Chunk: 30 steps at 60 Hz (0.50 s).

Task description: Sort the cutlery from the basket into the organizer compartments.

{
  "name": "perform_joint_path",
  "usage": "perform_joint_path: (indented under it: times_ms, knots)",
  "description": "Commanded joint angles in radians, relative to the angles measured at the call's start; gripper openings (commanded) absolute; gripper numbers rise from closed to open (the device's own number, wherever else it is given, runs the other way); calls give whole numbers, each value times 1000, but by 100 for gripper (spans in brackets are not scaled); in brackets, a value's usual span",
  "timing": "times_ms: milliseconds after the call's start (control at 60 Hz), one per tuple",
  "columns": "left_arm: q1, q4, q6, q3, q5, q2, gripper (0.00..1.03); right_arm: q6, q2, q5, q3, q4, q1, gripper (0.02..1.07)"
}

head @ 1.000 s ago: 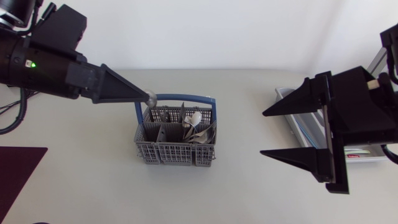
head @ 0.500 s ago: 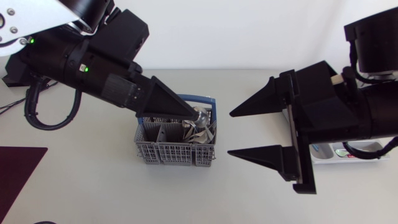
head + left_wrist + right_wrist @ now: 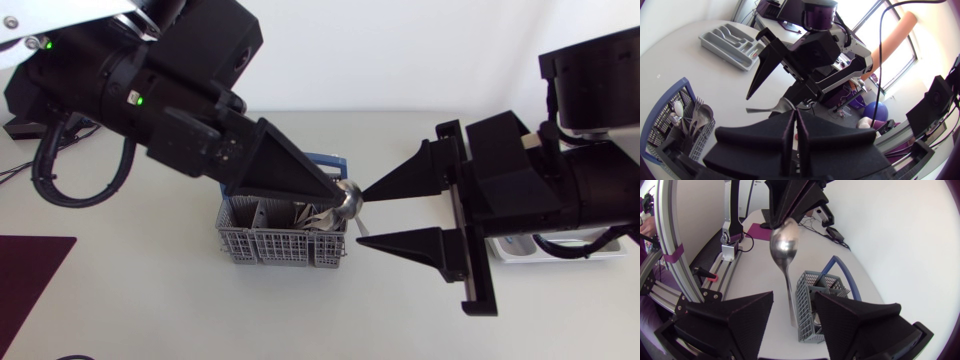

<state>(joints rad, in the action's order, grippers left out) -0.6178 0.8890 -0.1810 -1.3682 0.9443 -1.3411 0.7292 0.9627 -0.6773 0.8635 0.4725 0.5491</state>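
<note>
The left arm point(image 3: 180, 70) is matte black and boxy, with small green lights point(image 3: 140, 98) (two show) and a white link point(image 3: 60, 15) at its far left end. A black cable point(image 3: 45, 180) hangs beside it. The left gripper point(image 3: 335, 190) and the right gripper point(image 3: 360, 216) have broad black wedge fingers. The right arm point(image 3: 590, 190) is also black, with a pale tan patch point(image 3: 546, 138).

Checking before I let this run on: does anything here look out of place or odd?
Nothing spilled or damaged. One oddity: the left tool pinches the spoon by its bowl, not its handle, in mid-air above the basket; the handle reaches between the fingers of the open right tool, touching neither.
</note>
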Motion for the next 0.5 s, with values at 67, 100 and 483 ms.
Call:
perform_joint_path:
  times_ms: [67, 100, 483]
  knots:
    - [-5, 18, -14, -31, 25, -4, 4, -5, 14, -11, -6, -12, 22, 38]
    - [-5, 18, -14, -29, 25, -3, 4, -7, 16, -11, -3, -12, 25, 33]
    - [0, 19, -23, -9, 44, 16, 4, -36, 31, -1, 29, -6, 61, 9]
